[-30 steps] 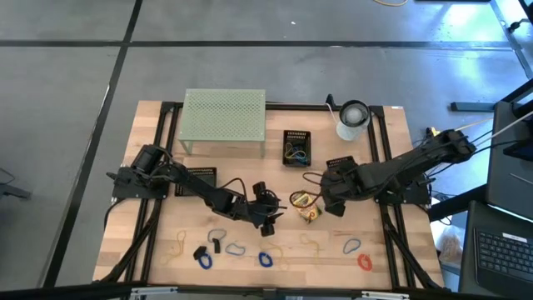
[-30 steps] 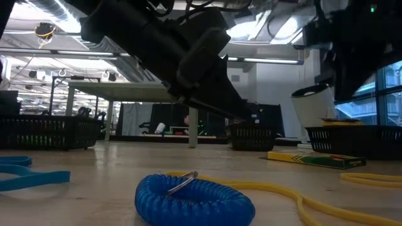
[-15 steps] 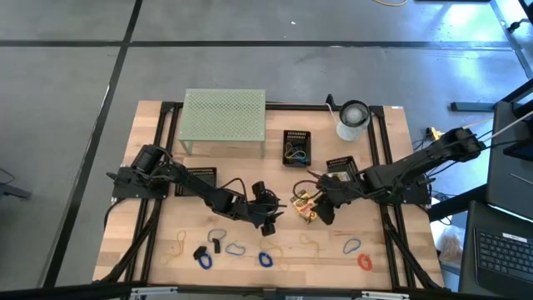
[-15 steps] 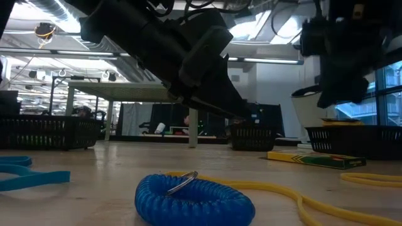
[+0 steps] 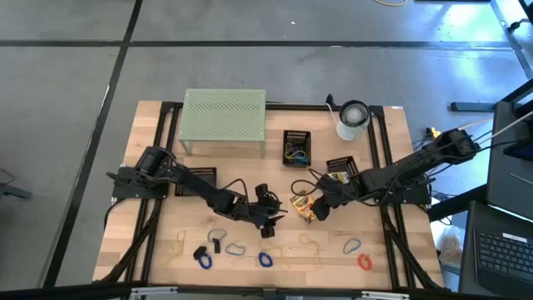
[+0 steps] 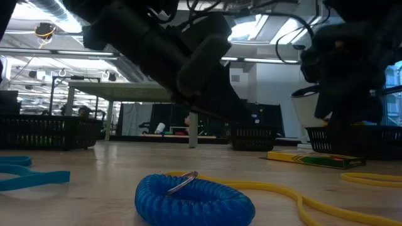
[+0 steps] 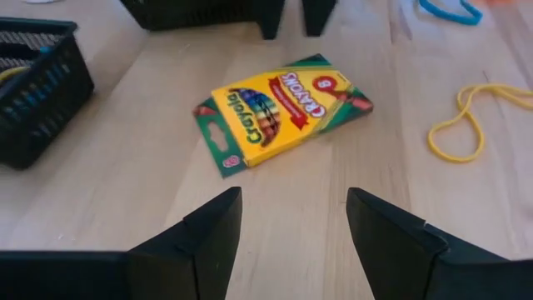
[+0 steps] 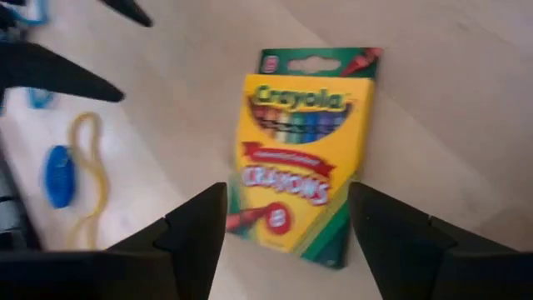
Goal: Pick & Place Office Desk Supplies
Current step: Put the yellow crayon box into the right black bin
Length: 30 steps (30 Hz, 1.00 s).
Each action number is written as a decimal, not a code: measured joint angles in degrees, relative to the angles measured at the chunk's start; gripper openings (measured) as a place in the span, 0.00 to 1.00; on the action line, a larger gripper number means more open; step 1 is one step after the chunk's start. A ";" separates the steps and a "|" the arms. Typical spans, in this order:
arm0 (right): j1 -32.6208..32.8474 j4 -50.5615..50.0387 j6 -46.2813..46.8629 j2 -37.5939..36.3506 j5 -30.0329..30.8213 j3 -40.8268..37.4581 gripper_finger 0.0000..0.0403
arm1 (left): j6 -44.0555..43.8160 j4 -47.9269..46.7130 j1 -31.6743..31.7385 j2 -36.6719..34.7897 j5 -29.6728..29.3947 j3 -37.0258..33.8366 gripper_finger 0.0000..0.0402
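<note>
A yellow-green crayon box (image 5: 302, 204) (image 8: 300, 142) (image 7: 279, 104) lies flat on the table near its middle, label up. My right gripper (image 5: 314, 208) (image 8: 287, 204) hangs just over the box's near end, slanting down, open. Its fingers stand on either side of the box and touch nothing. My left gripper (image 5: 271, 218) (image 7: 291, 225) waits open to the left of the box, pointing at it. Along the near edge lie a blue coil loop (image 5: 265, 259) (image 6: 191, 194), blue loops (image 5: 236, 248), a red loop (image 5: 364, 261), yellow rubber bands (image 5: 310, 243) and a black clip (image 5: 215, 244).
A pale-green mesh stand (image 5: 225, 117) and a white bin (image 5: 353, 119) stand at the far side. Black baskets sit at the middle (image 5: 296, 147), left (image 5: 200, 179) and right (image 5: 340, 169). Bare wood lies between the box and the loops near the front.
My right gripper has come down over the crayon box and rolled its wrist, tipping more steeply toward the table. The box has stayed flat where it was. My left gripper has kept still.
</note>
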 joint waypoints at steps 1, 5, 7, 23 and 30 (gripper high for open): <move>-0.31 -0.11 -0.69 0.68 0.01 0.00 0.63 | 0.16 0.50 0.00 0.47 -0.02 0.00 0.53; -2.03 0.05 -2.40 2.54 -0.45 0.00 0.62 | 1.03 1.87 0.02 1.42 0.03 -0.02 0.52; -3.08 -0.08 -2.78 3.09 -0.69 0.00 0.61 | 1.13 2.26 0.04 1.45 0.26 -0.02 0.52; -5.66 0.42 -4.06 5.09 -4.57 0.22 0.60 | 4.06 3.91 1.17 1.45 2.28 -0.02 0.49; -5.65 -2.10 -5.49 5.09 -4.99 3.90 0.60 | 4.10 3.90 1.14 1.47 2.30 0.00 0.49</move>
